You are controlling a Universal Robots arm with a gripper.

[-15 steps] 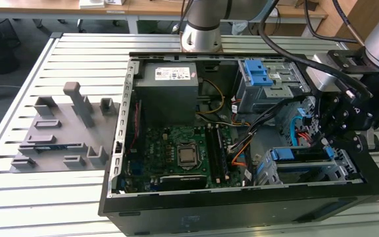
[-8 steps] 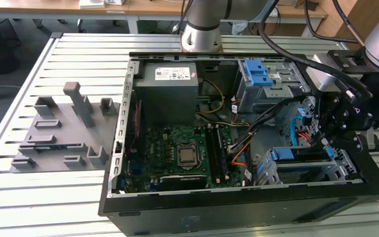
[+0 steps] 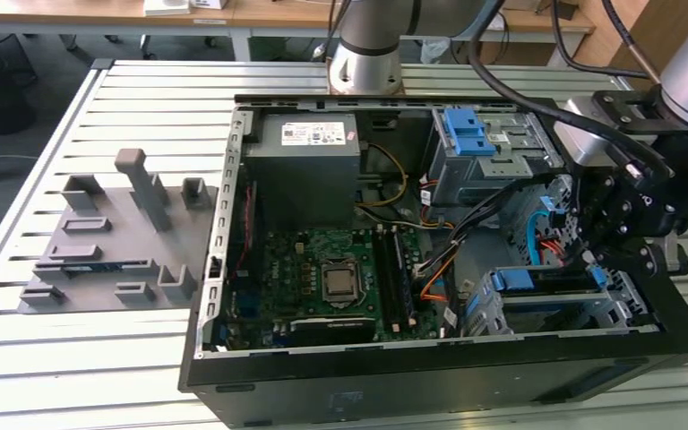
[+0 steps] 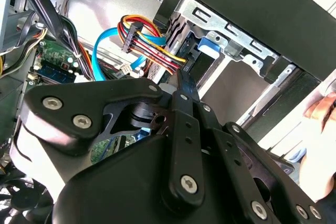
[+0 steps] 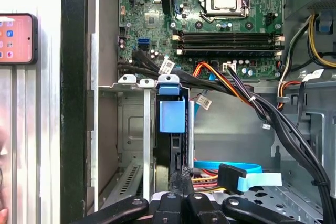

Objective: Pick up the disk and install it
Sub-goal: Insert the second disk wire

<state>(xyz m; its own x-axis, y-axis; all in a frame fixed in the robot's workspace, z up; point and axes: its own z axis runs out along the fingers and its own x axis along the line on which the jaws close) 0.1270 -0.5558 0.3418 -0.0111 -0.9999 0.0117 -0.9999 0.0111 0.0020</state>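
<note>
Right now, claw: the black, multi-link metal claw is clenched, its two fingers drawn together with hardly a gap between them; in the exterior view it hangs inside the case, on the exterior view's right.
Contact: the fingertips sit against the near edge of the disk; whether they pinch anything cannot be told.
Disk: the flat silver metal hard drive with blue plastic rails stands on edge in a slot of the silver metal drive bay; in the exterior view the disk lies low in the case's corner, just under the claw.
Cables: a flat light-blue data cable and a bundle of red, yellow and orange wires run just beside the claw.
Board: a green circuit board with a square silver processor socket lies on the case floor, beyond the bay.
Upper cage: a silver metal cage with a light-blue plastic latch sits near the arm's base.
Power supply: a large grey box with a white sticker stands beside that cage.
Case: an open black tower case rests on the slatted metal surface.
Fixture: a grey plastic block with upright pegs lies well apart, on the exterior view's left.
Person: a hand shows outside the case wall in the second wrist view.
</note>
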